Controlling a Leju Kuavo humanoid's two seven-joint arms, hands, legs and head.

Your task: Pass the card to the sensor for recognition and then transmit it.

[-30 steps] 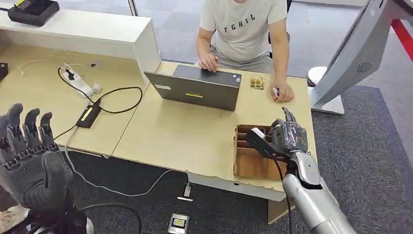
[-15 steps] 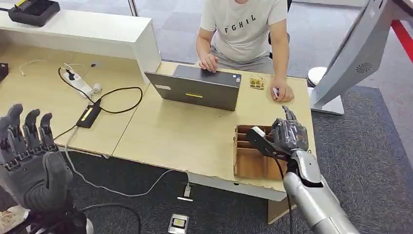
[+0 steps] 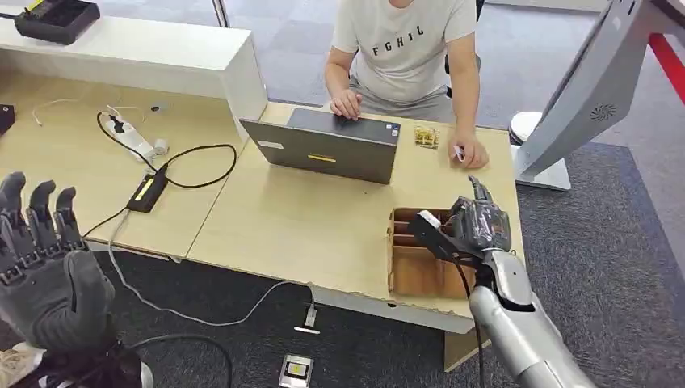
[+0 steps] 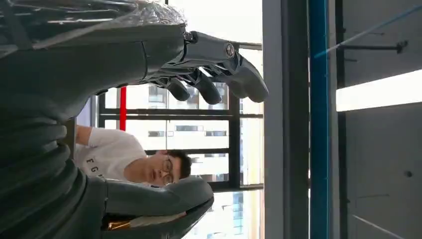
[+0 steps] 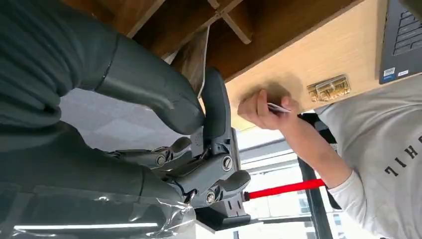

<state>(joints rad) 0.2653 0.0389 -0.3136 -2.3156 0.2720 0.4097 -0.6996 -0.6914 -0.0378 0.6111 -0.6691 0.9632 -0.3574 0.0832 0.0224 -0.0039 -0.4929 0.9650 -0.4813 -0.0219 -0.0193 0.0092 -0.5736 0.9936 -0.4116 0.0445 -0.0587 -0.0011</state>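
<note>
A slotted wooden box stands at the table's near right corner. My right hand is held above the box. In the right wrist view, my right hand pinches the pale card between its thumb and a finger, over the box. My left hand is raised at the lower left with its fingers spread and nothing in it; my left hand also fills the near side of the left wrist view. A small black device with a yellow stripe lies on the left table.
A person sits across the table behind a grey laptop, one hand holding a small card. A brass object lies beside the laptop. A power strip and cables cross the left table. A grey stand rises at right.
My left hand has sunk slightly toward the lower left. My right hand has stayed at the box, shifting only a little.
</note>
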